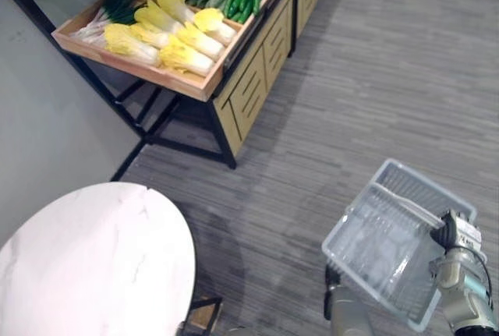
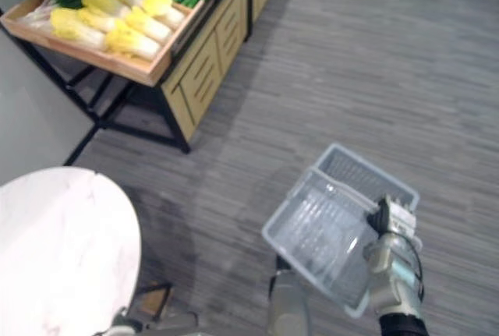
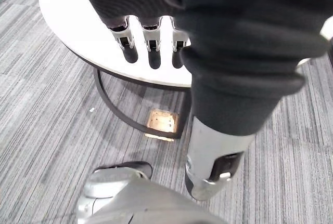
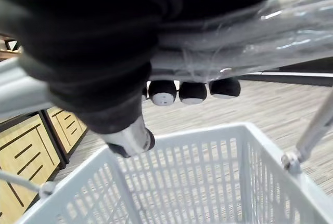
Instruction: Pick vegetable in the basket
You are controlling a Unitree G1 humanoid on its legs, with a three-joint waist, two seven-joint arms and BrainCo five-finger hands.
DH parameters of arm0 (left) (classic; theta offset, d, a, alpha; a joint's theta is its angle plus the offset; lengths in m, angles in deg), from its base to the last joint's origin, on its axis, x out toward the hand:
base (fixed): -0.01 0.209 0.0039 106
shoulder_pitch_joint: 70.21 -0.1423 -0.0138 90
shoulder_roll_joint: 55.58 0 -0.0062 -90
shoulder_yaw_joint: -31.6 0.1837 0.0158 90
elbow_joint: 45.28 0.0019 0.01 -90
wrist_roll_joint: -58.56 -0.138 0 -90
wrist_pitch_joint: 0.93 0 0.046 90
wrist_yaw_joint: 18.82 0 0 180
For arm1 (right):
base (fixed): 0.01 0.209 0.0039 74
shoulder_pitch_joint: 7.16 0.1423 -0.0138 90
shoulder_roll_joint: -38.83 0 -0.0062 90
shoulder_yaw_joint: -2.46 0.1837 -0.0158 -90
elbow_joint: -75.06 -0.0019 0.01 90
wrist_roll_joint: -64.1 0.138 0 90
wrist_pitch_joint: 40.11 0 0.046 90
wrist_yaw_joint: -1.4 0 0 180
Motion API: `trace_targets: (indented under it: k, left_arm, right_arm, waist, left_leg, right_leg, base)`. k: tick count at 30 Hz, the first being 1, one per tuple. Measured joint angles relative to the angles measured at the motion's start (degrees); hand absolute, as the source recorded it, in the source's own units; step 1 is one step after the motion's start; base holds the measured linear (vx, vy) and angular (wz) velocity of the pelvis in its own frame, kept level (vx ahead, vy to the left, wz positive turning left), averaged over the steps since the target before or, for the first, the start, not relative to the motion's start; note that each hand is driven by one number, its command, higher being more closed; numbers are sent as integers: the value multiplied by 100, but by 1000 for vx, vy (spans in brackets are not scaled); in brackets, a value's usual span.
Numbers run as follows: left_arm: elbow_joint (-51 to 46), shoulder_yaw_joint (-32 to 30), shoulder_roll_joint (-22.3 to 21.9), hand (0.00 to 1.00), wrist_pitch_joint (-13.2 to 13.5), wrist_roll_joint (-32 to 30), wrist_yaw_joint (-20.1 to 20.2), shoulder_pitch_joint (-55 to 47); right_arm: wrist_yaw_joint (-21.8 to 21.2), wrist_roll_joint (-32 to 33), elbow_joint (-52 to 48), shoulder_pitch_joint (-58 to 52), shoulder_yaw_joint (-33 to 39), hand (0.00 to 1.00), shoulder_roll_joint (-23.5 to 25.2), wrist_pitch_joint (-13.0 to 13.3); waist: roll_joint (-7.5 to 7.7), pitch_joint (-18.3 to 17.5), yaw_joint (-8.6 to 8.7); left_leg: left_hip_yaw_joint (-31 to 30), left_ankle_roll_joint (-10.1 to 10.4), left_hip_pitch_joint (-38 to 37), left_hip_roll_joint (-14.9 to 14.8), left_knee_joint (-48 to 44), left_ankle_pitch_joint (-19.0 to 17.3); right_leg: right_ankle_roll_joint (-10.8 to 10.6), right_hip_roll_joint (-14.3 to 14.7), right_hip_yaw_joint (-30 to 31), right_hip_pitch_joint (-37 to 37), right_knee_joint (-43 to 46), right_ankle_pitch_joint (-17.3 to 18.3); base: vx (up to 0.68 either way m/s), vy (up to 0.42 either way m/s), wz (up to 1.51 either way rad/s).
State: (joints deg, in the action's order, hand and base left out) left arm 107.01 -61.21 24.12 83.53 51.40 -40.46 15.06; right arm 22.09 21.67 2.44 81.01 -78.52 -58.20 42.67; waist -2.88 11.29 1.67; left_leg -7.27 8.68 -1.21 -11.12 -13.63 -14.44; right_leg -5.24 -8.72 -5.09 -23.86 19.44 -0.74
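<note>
The right hand [image 4: 192, 93] clenches the handle [image 4: 250, 31] of a white plastic basket [image 1: 355, 205]; the left hand [image 3: 151, 42] hangs relaxed over a round marble table [image 1: 93, 250]; napa cabbages [image 1: 175, 36] lie close together in a wooden display tray [image 1: 140, 69]

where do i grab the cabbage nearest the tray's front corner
Probably from above, across its pale stalk half: the cabbage lies on its side against its neighbours in the wooden tray, so only its top is free. Use the left hand; the right hand holds the basket.
</note>
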Motion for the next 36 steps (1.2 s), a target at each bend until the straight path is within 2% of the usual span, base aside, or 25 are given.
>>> trace_targets:
  k: [2, 4, 5, 6, 9, 10, 12, 15, 16, 17, 19, 20, 21, 22, 24, 25, 26, 27, 28, 29, 30, 31, 33, 35, 36]
  left_arm:
    - [65, -123, -7, 0, -3, 7, -4, -8]
    - [107, -234, -15, 0, -9, 21, -5, -27]
    - [97, -294, -22, 0, -5, 42, -11, -76]
    - [94, -331, -23, 0, 2, 90, -28, -145]
    - [99, -339, -77, 0, -1, 199, -58, -260]
    - [93, -335, -83, 0, 1, 242, -62, -316]
    - [88, -334, -89, 0, -5, 243, -62, -366]
    - [58, -324, -108, 0, -7, 240, -62, -380]
    - [45, -309, -118, 0, -5, 239, -61, -375]
    - [51, -266, -157, 0, -3, 238, -60, -369]
    - [94, -183, -228, 0, -4, 235, -60, -383]
    - [140, -181, -265, 0, -14, 228, -59, -454]
    - [160, -184, -256, 0, -34, 224, -58, -494]
    - [136, -201, -241, 0, -29, 223, -51, -527]
    - [146, -139, -46, 0, -26, 182, -58, -549]
    - [146, -131, -27, 0, -27, 182, -58, -531]
    - [131, -127, 52, 0, -44, 182, -58, -489]
    - [112, -65, 75, 0, -78, 164, -56, -456]
    - [90, -23, 91, 0, -90, 138, -57, -450]
    - [36, 78, 149, 0, -92, 129, -58, -450]
    - [6, 131, 204, 0, -92, 128, -58, -428]
    - [-37, 187, 275, 0, -94, 128, -55, -386]
    - [-142, 214, 329, 0, -79, 117, -56, -285]
    - [-208, 163, 335, 0, -80, 115, -57, -147]
    - [-254, 125, 320, 0, -81, 112, -56, -141]
  right_arm:
    - [-2, 12, -44, -22, 0, 100, -1, 23]
    - [0, 12, -110, -56, -35, 100, -28, 30]
    - [0, 15, -113, -70, -96, 100, -59, 39]
    - [0, 15, -117, -69, -136, 100, -76, 47]
    - [6, 24, -123, -180, -164, 100, -82, 48]
    - [5, 25, -121, -225, -171, 100, -81, 40]
    - [6, 22, -97, -225, -210, 100, -83, 28]
    - [11, 23, -51, -230, -230, 100, -73, 24]
    - [11, 23, -50, -234, -230, 100, -73, 24]
    - [14, 21, -23, -248, -229, 100, -74, 17]
    - [21, 21, 176, -251, -259, 100, -74, -7]
    - [20, 20, 294, -253, -358, 100, -64, -21]
    - [17, 19, 371, -302, -506, 100, 9, -30]
    - [7, 19, 372, -310, -595, 100, 50, -28]
    - [1, 6, 353, -295, -777, 100, 205, 47]
    - [-1, 6, 352, -294, -777, 100, 233, 48]
    - [-12, 5, 351, -294, -778, 100, 283, 46]
    - [-20, -7, 352, -284, -779, 100, 348, 39]
    - [-27, -26, 351, -279, -794, 100, 388, 40]
    - [-44, -70, 350, -308, -889, 100, 406, 41]
    - [-41, -109, 317, -328, -899, 100, 410, 46]
    - [-40, -131, 260, -335, -898, 100, 406, 48]
    - [-38, -156, 174, -330, -900, 100, 409, 46]
    - [-42, -157, 154, -273, -906, 100, 414, 49]
    - [-42, -158, 153, -270, -906, 100, 417, 53]
  waist:
    - [16, 9, -12]
    - [55, 33, -19]
    - [122, 64, -42]
    - [177, 91, -100]
    - [197, 104, -140]
    - [197, 108, -196]
    - [191, 114, -199]
    - [129, 137, -192]
    - [95, 159, -191]
    - [-31, 188, -186]
    - [-224, 218, -206]
    - [-311, 218, -242]
    - [-210, 213, -327]
    - [-138, 178, -380]
    - [228, 97, -405]
    - [281, 79, -384]
    - [330, 86, -362]
    - [343, 94, -362]
    - [361, 104, -358]
    - [397, 120, -348]
    - [428, 125, -335]
    - [472, 107, -321]
    - [520, 85, -308]
    - [522, 115, -302]
    - [526, 114, -330]
  left_leg:
    - [-166, -20, 220, 13, -620, 413]
    - [-267, -43, 551, 54, -1565, 1076]
    - [-250, -96, 814, 72, -2186, 1740]
    - [-103, -174, 1085, 55, -2833, 1899]
    - [395, -337, 1682, 159, -3624, 1288]
    - [618, -442, 1932, 253, -3429, 1052]
    - [767, -418, 2071, 368, -2699, 939]
    - [796, -320, 2029, 561, -207, 1084]
    - [786, -312, 1995, 566, 207, 1176]
    - [685, -259, 1971, 539, 801, 1325]
    - [547, -265, 1965, 437, 992, 1344]
    - [509, -264, 1819, 348, 1002, 1421]
    - [655, -263, 1693, 456, 779, 1800]
    - [735, -292, 1688, 552, 638, 1818]
    - [1035, -569, 1715, 985, 323, 1503]
    - [1089, -648, 1704, 1066, 329, 1452]
    - [1172, -731, 1580, 1183, 355, 1398]
    - [1244, -838, 1414, 1224, 348, 1276]
    - [1280, -874, 1299, 1230, 346, 1195]
    - [1260, -1002, 1032, 1243, 356, 1066]
    - [1200, -1085, 832, 1244, 350, 947]
    - [1117, -1123, 609, 1241, 347, 889]
    - [965, -1144, 397, 1198, 441, 873]
    - [774, -1144, 294, 1108, 496, 873]
    - [677, -1141, 226, 1039, 503, 871]
  right_leg:
    - [147, 0, -150, 99, 303, 378]
    - [265, 24, -289, 420, 346, 632]
    - [346, 59, -327, 692, 252, 737]
    - [425, 83, -331, 974, 66, 836]
    - [564, 105, -403, 1553, -339, 928]
    - [573, 129, -439, 1781, -542, 934]
    - [536, 155, -497, 1950, -673, 911]
    - [508, 206, -593, 2122, -908, 899]
    - [474, 221, -608, 2169, -967, 904]
    - [371, 286, -649, 2306, -1063, 956]
    - [243, 388, -657, 2555, -1126, 1113]
    - [93, 422, -556, 2733, -1118, 1283]
    - [-33, 269, -365, 2873, -1084, 1425]
    - [-87, 160, -267, 2900, -1073, 1480]
    - [-141, -330, -30, 2827, -825, 1611]
    - [-164, -428, 63, 2681, -569, 1569]
    - [-139, -551, 296, 2344, 174, 1465]
    - [-77, -577, 549, 1935, 1124, 1203]
    - [-58, -569, 666, 1739, 1616, 957]
    - [-88, -502, 931, 1379, 2492, 277]
    - [-119, -430, 1100, 1197, 3080, 53]
    - [63, -423, 1047, 1003, 3567, 222]
    - [326, -496, 728, 680, 3561, 454]
    - [207, -496, 563, 528, 2916, 563]
    - [187, -438, 602, 545, 2192, 562]
  base:
    - [346, -359, 25]
    - [339, -325, 28]
    - [317, -261, 5]
    - [300, -236, -2]
    - [256, -168, 1]
    - [160, -55, 7]
    - [165, -3, 7]
    - [205, 81, 6]
    - [251, 146, 10]
    - [207, 158, 8]
    - [337, 286, -5]
    - [376, 341, -37]
    - [311, 302, -51]
    - [312, 296, -57]
    - [337, 275, -40]
    - [351, 260, -14]
    - [348, 259, -12]
    - [358, 273, -14]
    - [368, 258, -15]
    - [282, 190, -2]
    - [410, 218, 21]
    - [333, 140, 32]
    - [335, 72, 41]
    - [286, -63, 51]
    - [252, -141, 44]
